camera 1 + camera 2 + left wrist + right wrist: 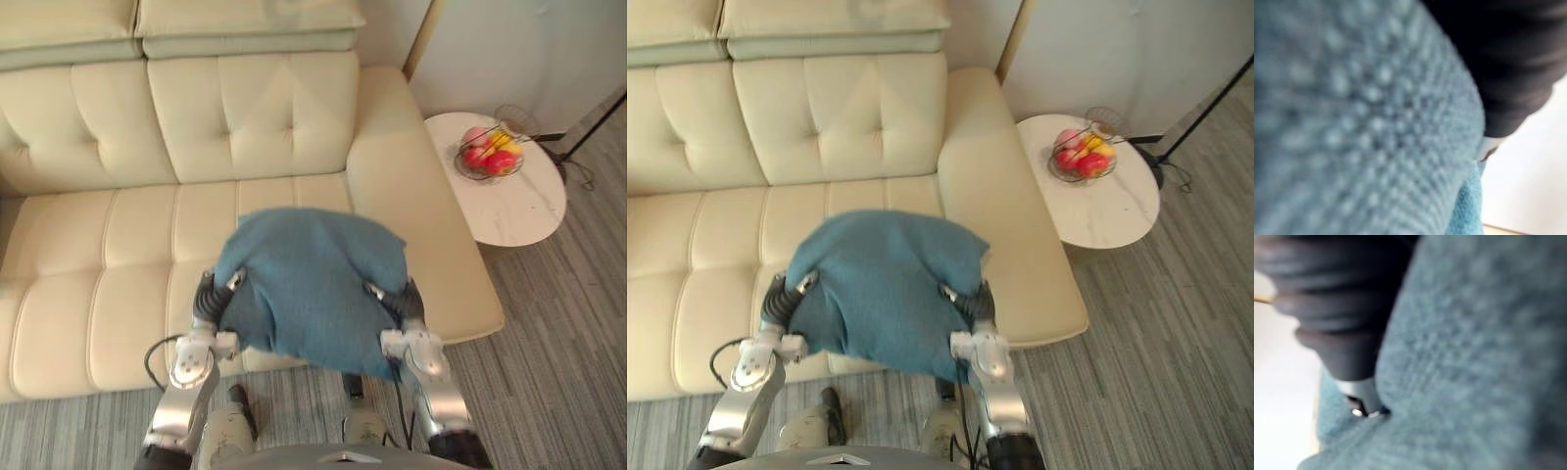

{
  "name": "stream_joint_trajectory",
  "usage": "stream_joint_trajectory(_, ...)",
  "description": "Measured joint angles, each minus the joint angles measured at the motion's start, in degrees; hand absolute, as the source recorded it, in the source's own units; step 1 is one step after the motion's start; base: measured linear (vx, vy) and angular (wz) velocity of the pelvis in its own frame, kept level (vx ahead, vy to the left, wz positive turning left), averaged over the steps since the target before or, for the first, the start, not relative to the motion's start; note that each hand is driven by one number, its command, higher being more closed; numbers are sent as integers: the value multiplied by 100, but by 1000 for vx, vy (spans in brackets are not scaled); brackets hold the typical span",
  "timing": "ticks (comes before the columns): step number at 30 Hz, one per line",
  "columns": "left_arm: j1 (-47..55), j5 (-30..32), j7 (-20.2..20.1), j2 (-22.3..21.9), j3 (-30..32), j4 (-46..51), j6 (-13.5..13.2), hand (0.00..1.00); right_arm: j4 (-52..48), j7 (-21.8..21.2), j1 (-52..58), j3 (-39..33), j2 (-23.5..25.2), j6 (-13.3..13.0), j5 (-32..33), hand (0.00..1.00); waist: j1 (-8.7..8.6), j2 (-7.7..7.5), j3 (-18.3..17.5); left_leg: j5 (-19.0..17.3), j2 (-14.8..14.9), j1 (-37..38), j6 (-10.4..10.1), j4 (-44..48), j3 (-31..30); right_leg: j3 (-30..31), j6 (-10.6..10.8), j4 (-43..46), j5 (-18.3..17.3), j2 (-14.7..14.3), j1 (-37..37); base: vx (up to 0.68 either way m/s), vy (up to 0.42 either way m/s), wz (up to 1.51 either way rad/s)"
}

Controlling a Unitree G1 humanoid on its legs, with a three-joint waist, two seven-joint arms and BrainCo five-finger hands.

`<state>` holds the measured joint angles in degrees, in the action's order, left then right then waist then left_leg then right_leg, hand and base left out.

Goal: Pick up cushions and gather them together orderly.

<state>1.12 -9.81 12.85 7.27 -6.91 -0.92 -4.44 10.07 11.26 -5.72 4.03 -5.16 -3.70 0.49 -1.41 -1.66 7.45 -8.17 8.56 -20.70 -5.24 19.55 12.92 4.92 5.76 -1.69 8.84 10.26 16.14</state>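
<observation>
The teal cloth cushion [309, 284] is matt with a nubbly weave. The cream tufted sofa [118, 147] looks like smooth, faintly glossy leather. At upper right, the round white side table [524, 217] is smooth and stone-veined.

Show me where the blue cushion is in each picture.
Left eye view: blue cushion lower centre, over the sofa edge.
Right eye view: blue cushion lower centre-left.
Left wrist view: blue cushion very close.
Right wrist view: blue cushion very close.
Landmark: fruit basket on round table, both eye views.

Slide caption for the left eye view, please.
Left hand and right hand carry a blue cushion by the cream sofa.
</observation>
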Motion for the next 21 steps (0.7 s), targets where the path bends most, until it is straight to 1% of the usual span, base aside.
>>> stream_joint_trajectory(1, -83, 16, 48, 2, 21, -27, -2, 100, 37, 31, -108, 18, -12, 1, -32, 100, 6, 12, 24, 27, -6, -34, -2, -27, -14, -26, -12, -4, 9, 3, 26, -216, -40, 38)
stream_joint_trajectory(2, -626, 81, 280, 70, 146, -115, -15, 100, 206, 209, -781, 28, -13, -4, -124, 100, 68, 30, 242, 240, -72, -170, 4, -210, -81, -192, -50, -16, 36, 47, 173, -198, -43, 31)
stream_joint_trajectory(3, -969, 128, 451, 153, 200, -165, -49, 100, 331, 339, -1206, 33, -28, -4, -243, 100, 94, 42, 317, 390, -104, -336, -10, -323, -134, -273, -58, -33, 45, 63, 338, -198, -43, 36)
stream_joint_trajectory(4, -1170, 141, 522, 203, 225, -204, -63, 100, 397, 410, -1443, 33, -46, -6, -286, 100, 109, 65, 373, 473, -118, -423, -15, -385, -180, -303, -56, -49, 63, 63, 416, -183, -63, 36)
stream_joint_trajectory(5, -1723, 273, 786, 362, 243, -327, -65, 100, 667, 625, -2088, 30, -110, -6, -390, 100, 155, 108, 595, 726, -139, -504, -38, -600, -243, -418, -25, -107, 178, 56, 514, -170, -77, 39)
stream_joint_trajectory(6, -2208, 339, 992, 518, 251, -468, -65, 100, 903, 798, -2643, 20, -178, 7, -514, 100, 192, 140, 686, 949, -151, -623, -61, -831, -322, -493, 16, -167, 264, 36, 646, -196, -94, 45)
stream_joint_trajectory(7, -2650, 358, 1142, 633, 271, -577, -65, 100, 1026, 936, -3100, 8, -253, 16, -557, 100, 205, 158, 825, 1119, -156, -652, -81, -1020, -377, -567, 34, -205, 318, 21, 704, -120, -68, 28)
stream_joint_trajectory(8, -2867, 407, 1238, 685, 289, -647, -65, 100, 1105, 1036, -3331, 1, -275, 16, -579, 100, 219, 158, 892, 1205, -155, -651, -89, -1135, -392, -577, 36, -222, 349, 5, 743, -101, -66, 21)
stream_joint_trajectory(9, -3334, 450, 1397, 777, 322, -840, -65, 100, 1218, 1196, -3785, -69, -291, 23, -664, 100, 234, 163, 968, 1387, -153, -683, -105, -1365, -430, -608, 29, -277, 415, -23, 823, -117, -78, 14)
stream_joint_trajectory(10, -3790, 450, 1526, 881, 360, -1057, -65, 100, 1356, 1348, -4210, -130, -336, 24, -771, 100, 243, 164, 1026, 1547, -153, -719, -115, -1563, -467, -661, 29, -287, 453, -44, 922, -136, -86, 22)
stream_joint_trajectory(11, -4530, 458, 1686, 1049, 353, -1392, -65, 100, 1529, 1568, -4842, -223, -417, 25, -877, 100, 233, 167, 1152, 1773, -153, -748, -128, -1855, -520, -733, 41, -287, 492, -67, 1036, -105, -59, 20)
stream_joint_trajectory(12, -4880, 502, 1743, 1127, 343, -1557, -65, 100, 1626, 1670, -5142, -268, -470, 31, -971, 100, 229, 163, 1220, 1874, -153, -752, -127, -1991, -536, -751, 45, -287, 518, -76, 1089, -110, -38, 17)
stream_joint_trajectory(14, -6041, 681, 1919, 1346, 428, -2081, -66, 100, 1960, 2037, -6258, -493, -556, 48, -1213, 100, 207, 168, 1288, 2186, -170, -933, -109, -2379, -574, -761, 44, -287, 623, -78, 1430, -107, -11, 7)
stream_joint_trajectory(16, -6703, 745, 1999, 1452, 477, -2367, -73, 100, 2035, 2229, -6793, -526, -631, 50, -1228, 100, 176, 165, 1493, 2221, -181, -969, -98, -2400, -628, -816, 54, -287, 634, -71, 1442, -80, 21, 12)
stream_joint_trajectory(17, -7118, 785, 2072, 1537, 476, -2558, -110, 0, 2036, 2422, -7083, -563, -673, 53, -1286, 0, 162, 170, 1518, 2244, -181, -1098, -99, -2401, -681, -881, 54, -289, 634, -70, 1536, -64, 30, 15)
stream_joint_trajectory(19, -7505, 785, 2113, 1632, 479, -2780, -141, 0, 2059, 2563, -7379, -656, -660, 59, -1356, 0, 183, 169, 1523, 2281, -181, -1256, -96, -2404, -702, -886, 54, -289, 634, -70, 1685, -48, 22, 9)
stream_joint_trajectory(20, -7823, 782, 2174, 1718, 498, -2998, -147, 0, 2177, 2689, -7667, -717, -669, 72, -1384, 0, 202, 166, 1591, 2309, -181, -1367, -96, -2404, -714, -890, 77, -290, 651, -70, 1788, -45, 24, 5)
stream_joint_trajectory(21, -7907, 780, 2189, 1740, 522, -3051, -147, 0, 2268, 2708, -7784, -736, -674, 78, -1383, 0, 201, 170, 1617, 2317, -180, -1409, -96, -2404, -724, -896, 77, -290, 651, -70, 1820, -36, 20, 6)
